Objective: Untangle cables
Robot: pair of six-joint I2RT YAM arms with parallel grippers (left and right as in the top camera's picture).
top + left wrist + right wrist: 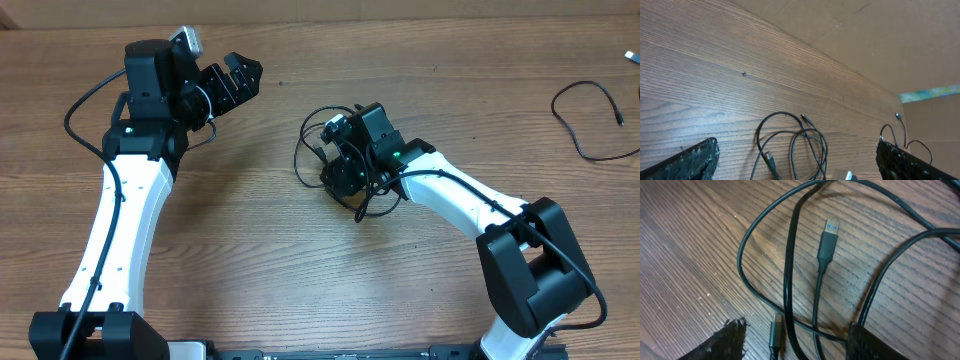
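A tangle of thin black cables (318,140) lies on the wooden table at the centre. My right gripper (342,172) is low over it, open, its fingers astride several strands. The right wrist view shows looping cords (790,270), a plug with a blue-insert USB end (827,240) and a small grey plug (775,328) between the open fingers (797,340). My left gripper (232,80) is open and empty at the upper left, raised off the table. The left wrist view shows the tangle (792,147) ahead between its fingers (797,165). One separate cable (585,120) lies far right.
A cardboard wall (880,35) stands behind the table's far edge. Thick black arm wires run along both white arms, the right arm (470,205) reaching in from the lower right.
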